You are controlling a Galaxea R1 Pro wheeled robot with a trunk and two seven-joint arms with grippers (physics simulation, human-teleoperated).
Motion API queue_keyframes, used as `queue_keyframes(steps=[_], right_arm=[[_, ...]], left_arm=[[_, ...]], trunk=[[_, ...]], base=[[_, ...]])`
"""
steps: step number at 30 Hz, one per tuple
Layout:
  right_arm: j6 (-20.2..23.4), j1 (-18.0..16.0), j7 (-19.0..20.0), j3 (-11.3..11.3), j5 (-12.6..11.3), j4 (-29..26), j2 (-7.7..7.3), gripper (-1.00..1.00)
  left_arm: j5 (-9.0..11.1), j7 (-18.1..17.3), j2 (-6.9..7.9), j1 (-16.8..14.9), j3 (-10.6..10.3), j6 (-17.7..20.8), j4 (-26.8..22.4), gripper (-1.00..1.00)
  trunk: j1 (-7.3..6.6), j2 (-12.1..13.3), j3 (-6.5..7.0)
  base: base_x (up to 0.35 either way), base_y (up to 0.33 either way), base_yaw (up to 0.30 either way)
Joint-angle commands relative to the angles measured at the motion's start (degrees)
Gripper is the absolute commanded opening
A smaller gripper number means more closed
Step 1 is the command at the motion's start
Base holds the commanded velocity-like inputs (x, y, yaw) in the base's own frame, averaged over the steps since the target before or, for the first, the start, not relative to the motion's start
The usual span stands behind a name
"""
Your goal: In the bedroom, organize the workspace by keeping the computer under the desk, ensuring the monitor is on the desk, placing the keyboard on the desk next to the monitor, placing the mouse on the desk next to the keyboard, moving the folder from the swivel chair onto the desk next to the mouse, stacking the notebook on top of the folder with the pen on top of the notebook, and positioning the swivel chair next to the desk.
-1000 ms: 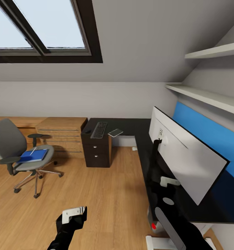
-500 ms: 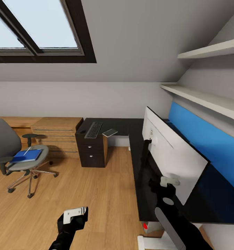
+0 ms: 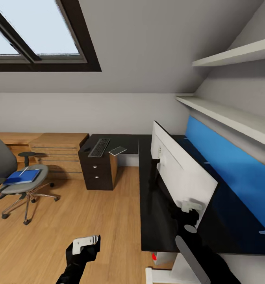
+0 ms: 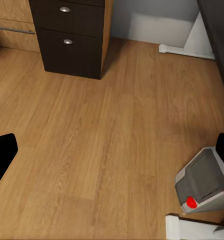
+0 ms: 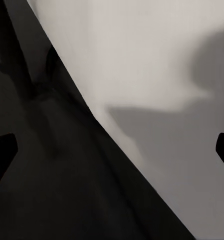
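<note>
The view has swung right: swivel chair [image 3: 14,179] and desk [image 3: 156,221] sit further left.

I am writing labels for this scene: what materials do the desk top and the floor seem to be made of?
The desk looks like black laminate or painted board: flat, dark, with a faint sheen. The floor looks like light wood planks or wood-look laminate: grain lines and plank seams show.

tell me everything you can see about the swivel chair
The swivel chair stands on the wood floor at the far left of the head view, apart from the desk, partly cut off by the frame edge. It has a grey padded seat and backrest, dark armrests, and a chrome star base on casters. A blue folder lies flat on its seat with a thin pen-like object on top.
</note>
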Motion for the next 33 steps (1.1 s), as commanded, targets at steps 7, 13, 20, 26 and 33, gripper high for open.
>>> queue_keyframes(steps=[7, 13, 20, 26, 33], right_arm=[[0.2, -0.1, -0.4, 0.1, -0.2, -0.1, -0.07, 1.00], [0.2, -0.1, -0.4, 0.1, -0.2, 0.5, -0.14, 1.00], [0.1, -0.1, -0.5, 0.0, -0.2, 0.7, -0.51, 1.00], [-1.3, -0.1, -0.4, 0.0, -0.2, 0.7, -1.33, 1.00], [-1.9, -0.1, -0.4, -0.2, -0.3, 0.7, -1.33, 1.00]], left_arm=[[0.5, 0.5, 0.02, 0.0, 0.3, 0.2, -0.1, 1.00], [0.5, 0.5, 0.04, 0.0, 0.4, 0.2, -0.2, 1.00], [0.6, 0.5, 0.11, 0.0, 0.5, 0.1, -0.3, 1.00], [0.6, 0.5, 0.19, 0.0, 1.0, 0.0, -0.3, 1.00], [1.2, 0.1, 0.00, 0.0, 9.7, -0.1, -3.5, 1.00]], trunk=[[0.04, -0.1, -0.12], [0.04, -0.1, -0.12], [0.04, -0.1, -0.12], [0.04, -0.1, -0.12], [0.04, -0.1, -0.12]], base=[[0.110, -0.194, 0.000], [0.165, -0.289, 0.000], [0.212, -0.275, 0.000], [0.245, -0.223, 0.000], [0.095, -0.014, 0.000]])
